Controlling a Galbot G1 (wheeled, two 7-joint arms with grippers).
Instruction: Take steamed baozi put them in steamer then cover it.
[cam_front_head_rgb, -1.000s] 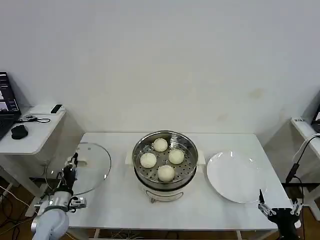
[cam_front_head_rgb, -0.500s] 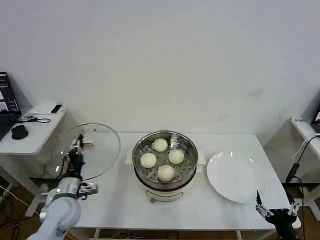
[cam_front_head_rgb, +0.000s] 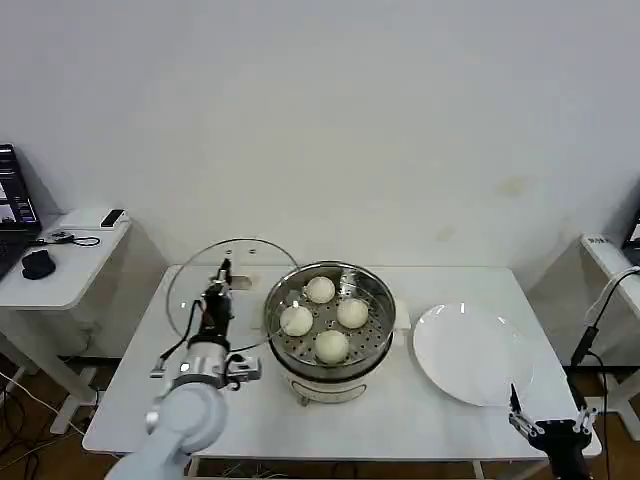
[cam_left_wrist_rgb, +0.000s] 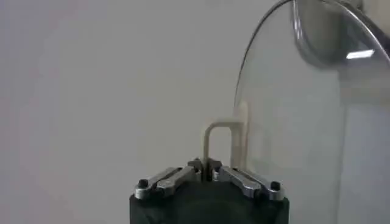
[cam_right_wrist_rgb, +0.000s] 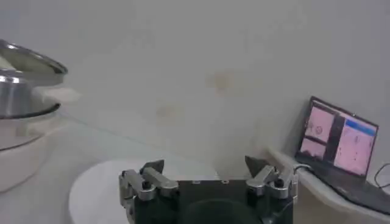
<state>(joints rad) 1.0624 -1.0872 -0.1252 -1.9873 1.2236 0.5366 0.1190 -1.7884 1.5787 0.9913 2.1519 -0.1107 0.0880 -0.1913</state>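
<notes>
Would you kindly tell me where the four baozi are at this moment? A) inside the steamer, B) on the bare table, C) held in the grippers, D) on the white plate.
A: all four baozi sit on the perforated tray inside the steamer, while the plate holds nothing and the left gripper is shut on the lid, held up beside the steamer.

Bright, even, diffuse light, shadows faint. The steamer (cam_front_head_rgb: 330, 318) rim shows glare; the lid (cam_left_wrist_rgb: 304, 122) catches a highlight. Wrist views are soft, the wall washed out.
</notes>
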